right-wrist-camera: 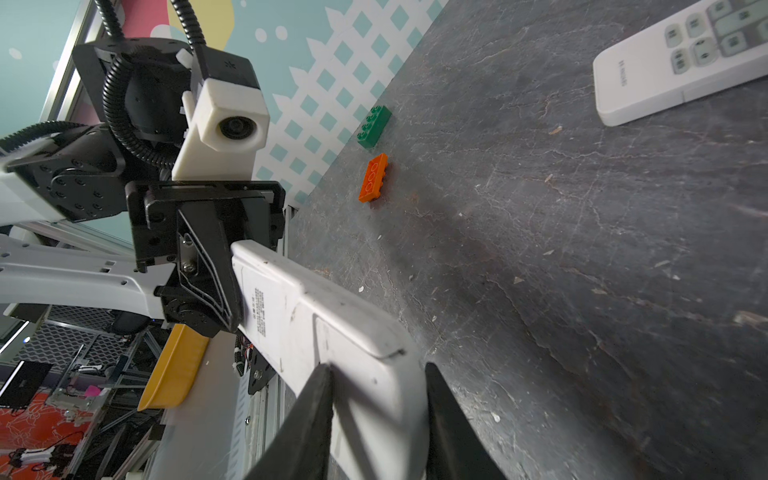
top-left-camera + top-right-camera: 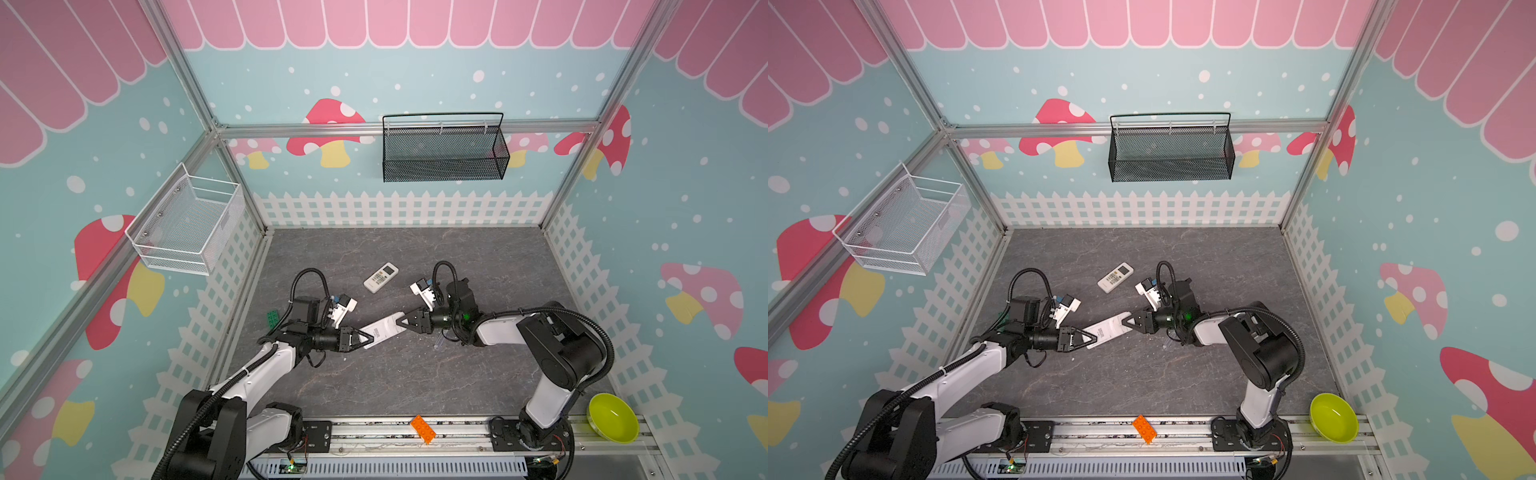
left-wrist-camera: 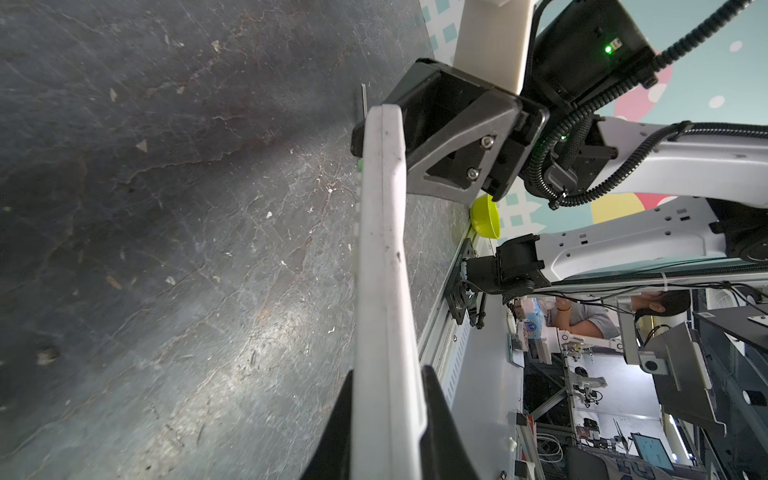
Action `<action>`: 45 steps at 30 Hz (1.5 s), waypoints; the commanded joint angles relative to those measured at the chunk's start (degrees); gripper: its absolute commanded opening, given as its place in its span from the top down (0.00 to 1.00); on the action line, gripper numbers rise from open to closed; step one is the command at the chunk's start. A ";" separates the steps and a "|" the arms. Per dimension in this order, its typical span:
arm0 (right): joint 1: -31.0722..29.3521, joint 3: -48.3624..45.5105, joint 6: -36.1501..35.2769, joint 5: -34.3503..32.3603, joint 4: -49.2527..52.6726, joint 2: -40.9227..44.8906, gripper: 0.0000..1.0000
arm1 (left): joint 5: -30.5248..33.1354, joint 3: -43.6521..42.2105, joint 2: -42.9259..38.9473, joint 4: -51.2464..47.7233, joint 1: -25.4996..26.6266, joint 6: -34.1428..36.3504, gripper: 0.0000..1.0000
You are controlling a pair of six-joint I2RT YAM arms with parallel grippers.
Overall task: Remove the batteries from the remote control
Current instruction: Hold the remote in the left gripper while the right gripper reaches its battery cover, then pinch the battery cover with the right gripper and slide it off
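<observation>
Remote control (image 2: 384, 328) gripped by left fingers (image 3: 446, 436), right fingers (image 1: 307, 432) astride far end, grip unclear

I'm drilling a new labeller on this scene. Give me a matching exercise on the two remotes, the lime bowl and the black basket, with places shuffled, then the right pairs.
Things
1. back-up remote
2. buttons-up remote
3. lime bowl
4. black mesh basket

Places
A. hung on the back wall
B. front right corner, by the rail
C. ends between the fingers of the left hand and right hand
D. lying free on the table

Pairs: 1-C, 2-D, 3-B, 4-A
</observation>
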State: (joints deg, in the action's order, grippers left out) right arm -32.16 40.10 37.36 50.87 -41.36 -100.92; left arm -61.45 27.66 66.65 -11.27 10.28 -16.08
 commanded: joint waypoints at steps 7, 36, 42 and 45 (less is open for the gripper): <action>-1.43 0.39 -2.39 -0.27 2.20 0.41 0.69 | -1.75 0.27 -0.82 2.21 0.35 -0.44 1.00; -0.14 -2.43 -9.49 -0.15 16.59 12.27 0.71 | -1.73 0.26 -0.22 1.78 -0.04 -0.35 1.00; 0.04 -3.60 -8.98 0.35 16.64 13.53 0.70 | -1.65 0.42 0.09 1.70 -0.09 -0.21 1.00; 0.06 -3.73 -9.02 0.46 16.73 14.12 0.70 | -1.65 0.40 0.32 1.70 -0.09 -0.27 1.00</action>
State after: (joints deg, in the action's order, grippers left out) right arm -31.53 37.50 29.82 48.07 -25.45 -88.82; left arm -66.17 27.62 66.59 -11.29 10.63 -15.88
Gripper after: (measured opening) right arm 0.298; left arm 0.149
